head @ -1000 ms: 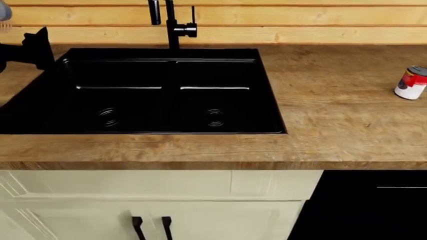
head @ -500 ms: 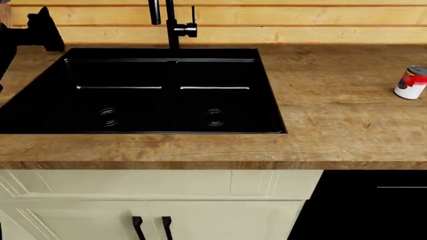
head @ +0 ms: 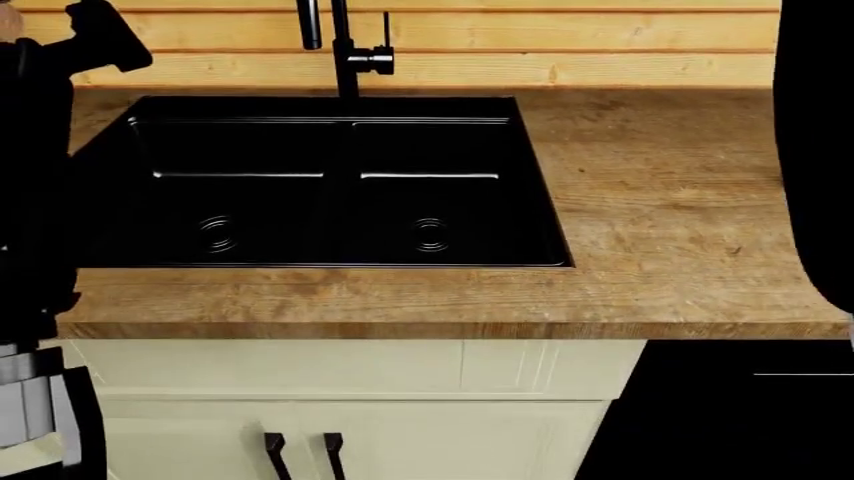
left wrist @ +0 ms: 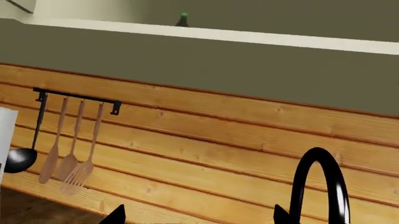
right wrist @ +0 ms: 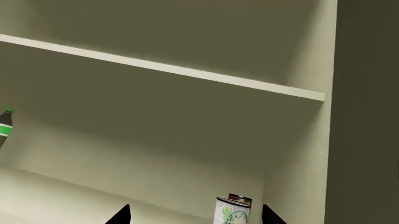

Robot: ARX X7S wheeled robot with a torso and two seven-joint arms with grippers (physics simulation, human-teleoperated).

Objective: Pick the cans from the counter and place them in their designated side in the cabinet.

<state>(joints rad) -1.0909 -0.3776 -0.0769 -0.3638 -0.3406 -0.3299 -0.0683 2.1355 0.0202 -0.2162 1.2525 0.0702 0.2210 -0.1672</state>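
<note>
Right pincer (right wrist: 194, 215) is facing the cabinet (right wrist: 187, 121), fingertips apart and empty, the green can (right wrist: 232, 211) beyond them; nothing is gripped. Left pincer (left wrist: 196, 219): facing the wooden wall, fingertips apart and empty. Advice: set can flat beside the side wall.

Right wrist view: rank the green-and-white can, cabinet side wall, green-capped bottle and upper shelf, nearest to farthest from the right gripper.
1. Green-and-white can: beyond the spread fingertips of the right gripper.
2. Cabinet side wall: just past the can.
3. Green-capped bottle, far along the cabinet floor, and upper shelf, overhead: too close to call.
</note>
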